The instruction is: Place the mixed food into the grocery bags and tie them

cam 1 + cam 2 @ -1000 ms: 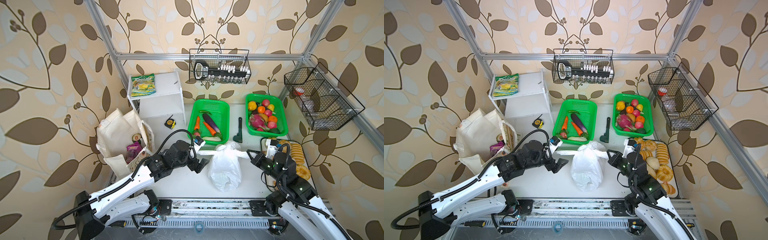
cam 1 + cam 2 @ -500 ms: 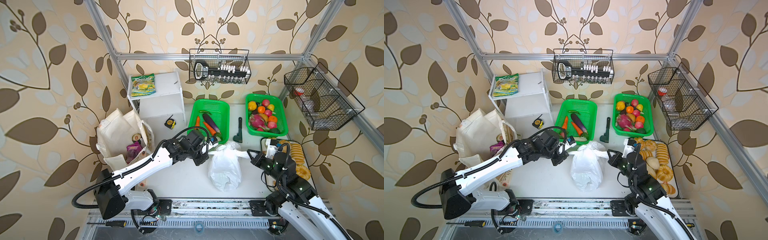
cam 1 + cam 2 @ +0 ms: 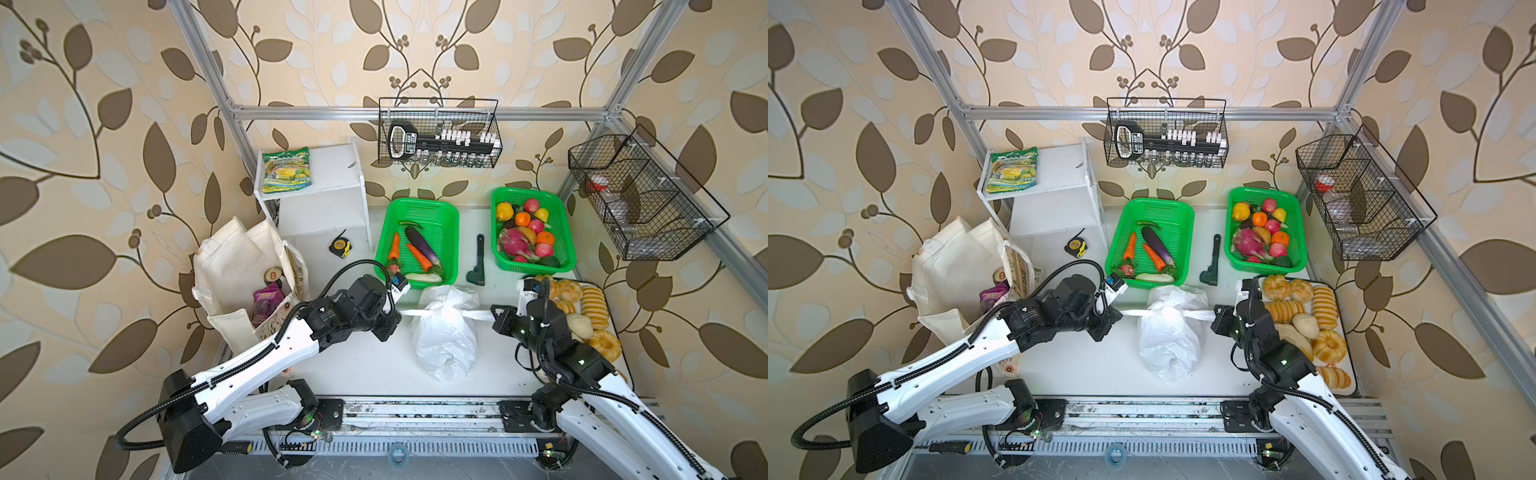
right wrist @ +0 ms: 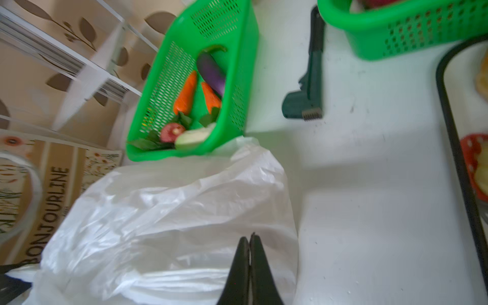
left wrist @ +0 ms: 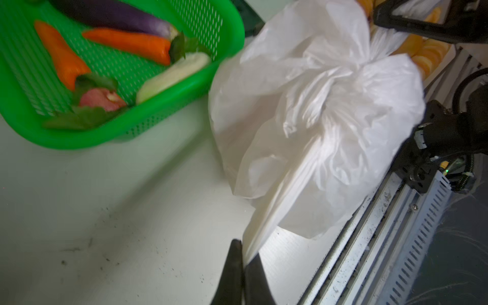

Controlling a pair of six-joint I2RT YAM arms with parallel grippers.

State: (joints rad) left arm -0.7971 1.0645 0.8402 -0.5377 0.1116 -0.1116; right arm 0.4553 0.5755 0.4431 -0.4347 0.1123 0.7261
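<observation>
The white plastic bag lies at mid table, its top gathered into a knot, its contents hidden. Its two handles stretch out sideways in both top views. My left gripper is shut on the left handle, a taut white strip running between its fingertips. On the right handle, my right gripper is shut over the bag. The cream canvas tote stands open at the left, with the purple pouch and a can top inside.
A green basket of vegetables sits just behind the bag, and a second one holds fruit. Bread rolls lie beside my right arm. A dark tool, a tape measure and a white shelf stand further back.
My left gripper was open to the left of the bag, reached in to its left handle, shut on it and drew it out to the left. The right arm moved lower, its gripper still shut.
</observation>
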